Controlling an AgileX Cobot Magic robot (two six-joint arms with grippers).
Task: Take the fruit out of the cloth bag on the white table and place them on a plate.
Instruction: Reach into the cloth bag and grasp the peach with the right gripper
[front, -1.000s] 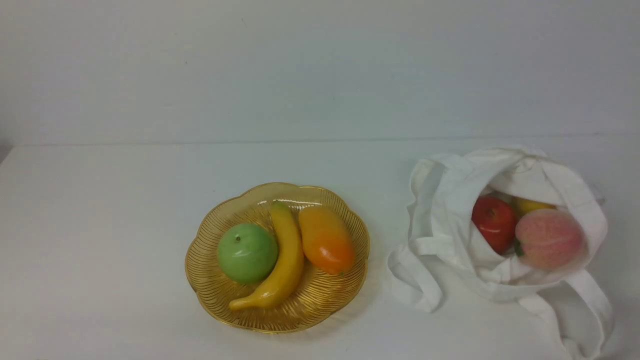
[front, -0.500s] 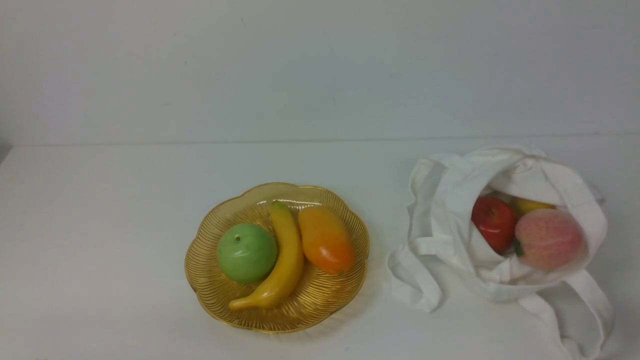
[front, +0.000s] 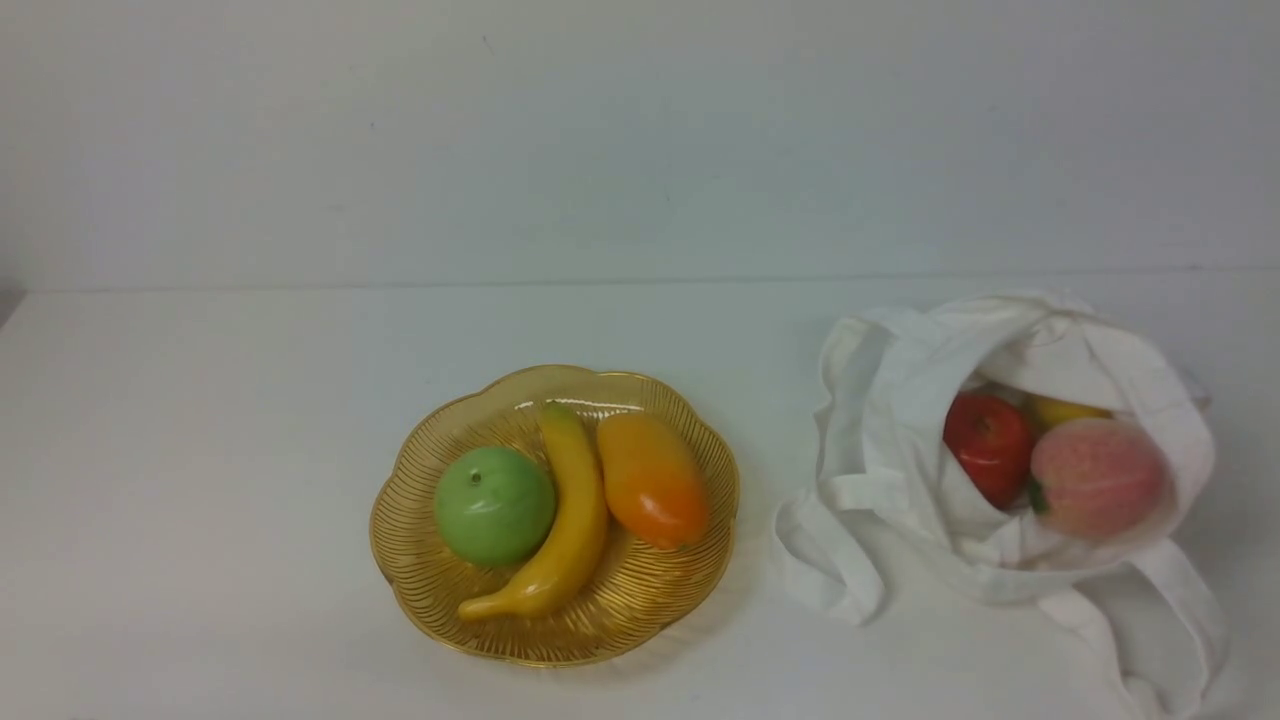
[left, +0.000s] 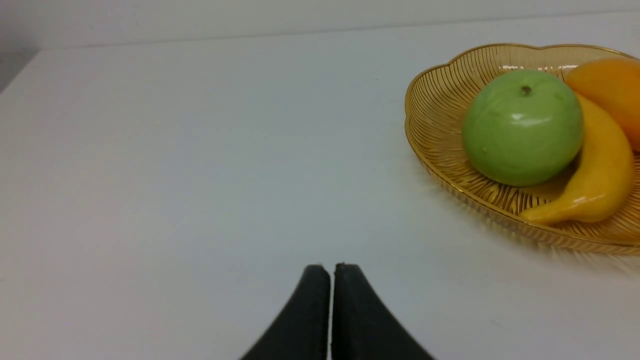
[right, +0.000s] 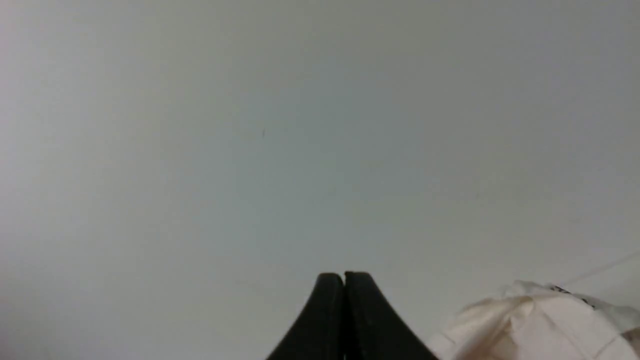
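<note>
1. The left gripper (left: 330, 267) has its jaws pressed together on nothing, low over the white table (left: 150, 150), near the plate (left: 430, 115) but apart from it. The right gripper (right: 344, 276) is likewise closed and empty, beside the cloth bag (right: 525, 320).
2. To the right of the plate, the bag lies open, with the peach (front: 1097, 477), red apple (front: 988, 445) and small yellow fruit (front: 1065, 408) inside.
3. Judged step: no pick has begun. Next, the right gripper must spread wide and enter the bag's mouth for the peach, which lies foremost.
</note>
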